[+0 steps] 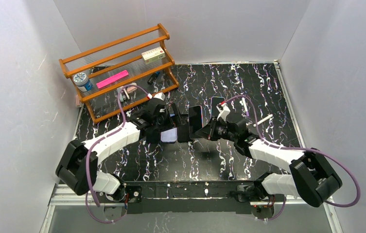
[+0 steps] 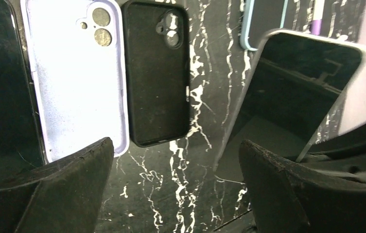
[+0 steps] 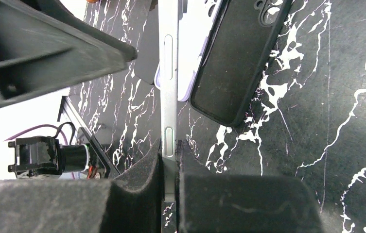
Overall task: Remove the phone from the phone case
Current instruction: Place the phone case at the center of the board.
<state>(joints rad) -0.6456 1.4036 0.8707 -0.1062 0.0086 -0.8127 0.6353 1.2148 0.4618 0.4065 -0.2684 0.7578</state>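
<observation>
Two cases lie near each other, the lavender case [image 2: 74, 82] just beside the black case [image 2: 156, 82], both apparently empty. The phone [image 3: 169, 73], seemingly bare, is held on edge near the black case, clamped in the right gripper [image 3: 169, 150]. With the left gripper [image 2: 176, 143] spread wide and holding nothing, extraction looks done; next, lay the phone flat beside the black case.

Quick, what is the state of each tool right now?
Left tool: open, holding nothing.
Right tool: closed on the phone, gripping it by its edge.
</observation>
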